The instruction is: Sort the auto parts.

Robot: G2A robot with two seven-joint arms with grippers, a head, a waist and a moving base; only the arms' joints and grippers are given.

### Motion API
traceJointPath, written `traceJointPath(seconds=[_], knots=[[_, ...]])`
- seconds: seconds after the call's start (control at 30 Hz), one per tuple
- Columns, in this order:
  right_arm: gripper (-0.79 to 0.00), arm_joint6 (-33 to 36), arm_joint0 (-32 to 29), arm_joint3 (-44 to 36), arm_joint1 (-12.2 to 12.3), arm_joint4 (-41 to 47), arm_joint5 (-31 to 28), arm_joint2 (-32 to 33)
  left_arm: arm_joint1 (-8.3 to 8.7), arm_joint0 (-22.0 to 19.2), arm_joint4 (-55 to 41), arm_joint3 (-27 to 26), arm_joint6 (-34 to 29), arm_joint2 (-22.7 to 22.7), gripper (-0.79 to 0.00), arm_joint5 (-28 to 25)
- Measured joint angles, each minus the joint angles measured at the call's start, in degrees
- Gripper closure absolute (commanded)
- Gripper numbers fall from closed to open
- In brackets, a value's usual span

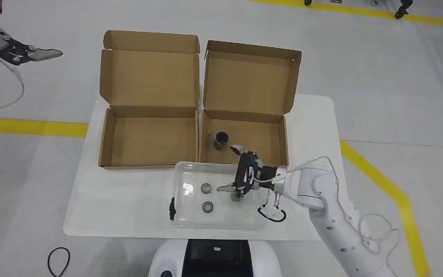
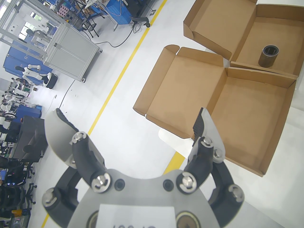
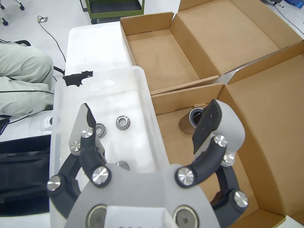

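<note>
**Right gripper [image 1: 232,168] hung over the tray's [image 1: 181,208] right end, bearings [image 3: 123,122] to its left**

Its fingers are held wide apart and nothing is between them. One finger is over the tray, the other over the right box [image 1: 277,149], where a dark sleeve [image 1: 221,140] stands upright. The two bearings lie flat on the tray floor, bore upward, near each other but not touching. They are to the left of the open fingers and below them. They offer no long axis, so a grasp across the outer ring from above is judged to be needed. The left gripper [image 1: 34,52], fingers also apart and empty, is well off the table [image 1: 311,118], so the right arm is the nearer one.
</note>
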Motion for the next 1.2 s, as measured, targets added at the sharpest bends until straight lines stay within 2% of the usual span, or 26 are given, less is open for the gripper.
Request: traceJointPath(seconds=[0.17,0.37,1.0,1.2], knots=[[-0.785,1.07,-4.99,-3.82,1.23,-1.39,-1.10,3.31,0.00,0.00,0.00,0.00,0.00,0.00,-0.785,0.00],[-0.785,-0.76,-9.19,-7.15,2.21,-2.69,-1.23,6.50,0.00,0.00,0.00,0.00,0.00,0.00,-0.785,0.00],[-0.785,-1.03,-9.34,-7.44,2.25,-2.85,-0.83,6.52,0.00,0.00,0.00,0.00,0.00,0.00,-0.785,0.00],[-0.785,2.73,-9.87,-10.20,2.78,-5.23,-2.95,5.20,0.00,0.00,0.00,0.00,0.00,0.00,-0.785,0.00]])
